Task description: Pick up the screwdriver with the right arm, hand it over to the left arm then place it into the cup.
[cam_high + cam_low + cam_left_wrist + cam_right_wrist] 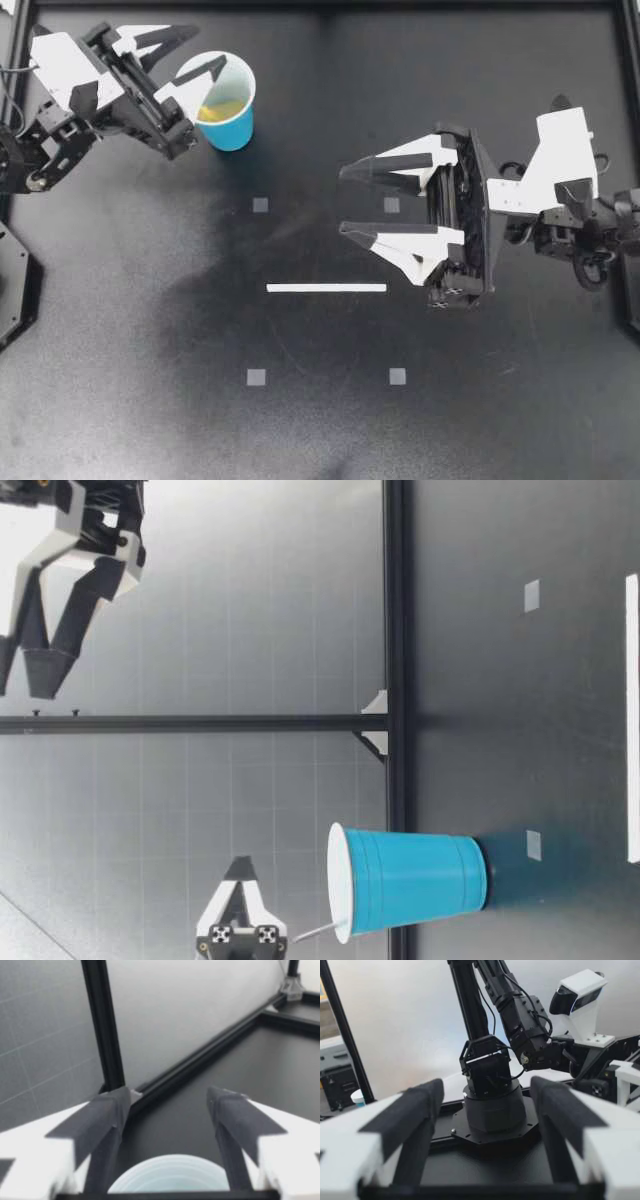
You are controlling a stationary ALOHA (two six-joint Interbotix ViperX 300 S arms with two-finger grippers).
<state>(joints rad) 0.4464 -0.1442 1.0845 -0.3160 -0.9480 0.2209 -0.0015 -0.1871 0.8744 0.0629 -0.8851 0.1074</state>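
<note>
Yellow-handled screwdriver seemingly sits in upright blue plastic cup; left tool gapes empty over its rim, right tool gapes empty well apart; lift left arm straight up, sparing the cup.

Ridged blue plastic cup, matt black table
</note>
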